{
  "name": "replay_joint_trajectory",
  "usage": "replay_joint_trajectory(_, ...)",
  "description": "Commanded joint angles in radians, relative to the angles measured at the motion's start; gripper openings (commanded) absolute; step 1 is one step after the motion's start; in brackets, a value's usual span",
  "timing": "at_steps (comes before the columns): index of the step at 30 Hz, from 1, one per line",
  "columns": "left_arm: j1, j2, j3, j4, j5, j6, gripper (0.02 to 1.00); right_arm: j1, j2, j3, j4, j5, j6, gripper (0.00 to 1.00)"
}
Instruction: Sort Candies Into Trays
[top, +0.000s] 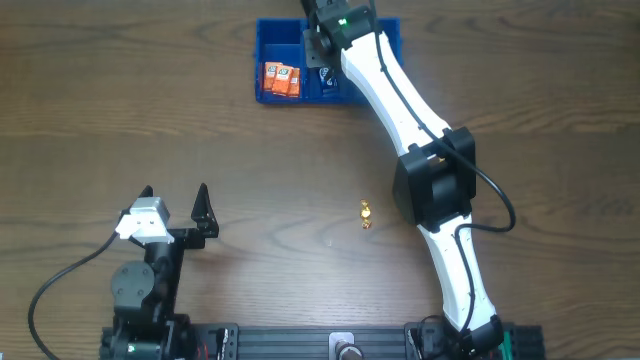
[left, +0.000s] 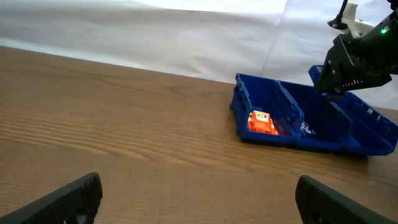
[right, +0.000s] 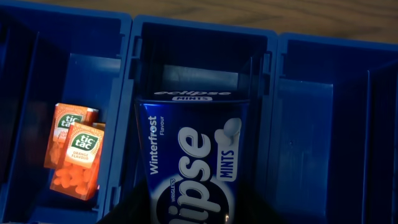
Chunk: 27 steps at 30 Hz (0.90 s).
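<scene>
Closest thing up was the mint tin (right: 193, 162), clamped in the right pincer (top: 323, 48) and hanging over the middle compartment of the blue tray (top: 262, 30), top centre of the overhead shot. Made sense to me: the orange candy boxes (top: 281, 80) had the compartment next door, so I'd guess mints get their own. One gold-wrapped candy (top: 366, 214) sat alone on the surface (top: 120, 100) mid-frame, well apart from the tray, probably next to go. Left pincer (top: 175, 192) was parked lower left, jaws apart, holding nothing.
</scene>
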Motion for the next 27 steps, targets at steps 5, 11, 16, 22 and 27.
replay_joint_trajectory(5, 0.003, -0.005, -0.022, -0.034, -0.006, 0.014, 0.998, -0.011, 0.01, 0.018, 0.0, -0.008, -0.012, 0.709)
replay_joint_trajectory(11, 0.003, -0.005, -0.022, -0.034, -0.006, 0.014, 0.998, -0.011, -0.18, 0.002, -0.131, -0.019, -0.028, 0.737)
replay_joint_trajectory(16, 0.003, -0.005, -0.022, -0.034, -0.006, 0.014, 0.998, 0.027, -0.48, -0.328, -0.18, -0.019, -0.029, 0.737)
replay_joint_trajectory(22, 0.003, -0.005, -0.022, -0.034, -0.006, 0.014, 0.998, 0.092, -0.802, -1.038, 0.02, -0.094, 0.144, 0.737)
replay_joint_trajectory(27, 0.003, -0.005, -0.022, -0.034, -0.006, 0.014, 0.998, 0.103, -0.783, -1.376, 0.205, -0.174, 0.192, 0.735)
